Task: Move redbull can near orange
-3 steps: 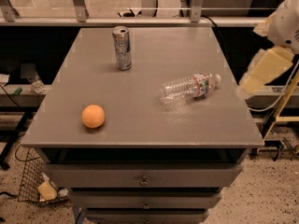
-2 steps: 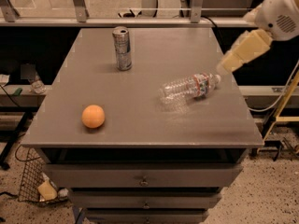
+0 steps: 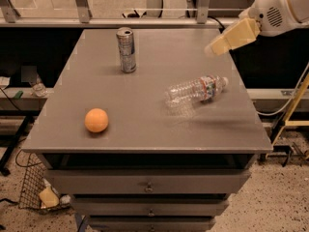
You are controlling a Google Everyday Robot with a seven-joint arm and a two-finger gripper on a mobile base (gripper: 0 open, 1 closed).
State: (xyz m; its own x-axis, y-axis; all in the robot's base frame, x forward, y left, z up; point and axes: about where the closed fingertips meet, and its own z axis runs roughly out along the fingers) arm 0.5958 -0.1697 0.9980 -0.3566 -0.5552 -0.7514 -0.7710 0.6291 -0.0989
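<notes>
Clear water bottle (image 3: 195, 90) on side, grey table's (image 3: 145, 127) right half; gripper (image 3: 215, 47) above table's right rear edge.

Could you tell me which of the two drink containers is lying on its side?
The clear plastic water bottle, right of centre; the slim silver can stands upright. The pincer hovers over the far right of the grey table.

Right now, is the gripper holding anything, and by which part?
Nothing. The gripper hangs in the air at the far right of the table; the redbull can stands apart, untouched.
</notes>
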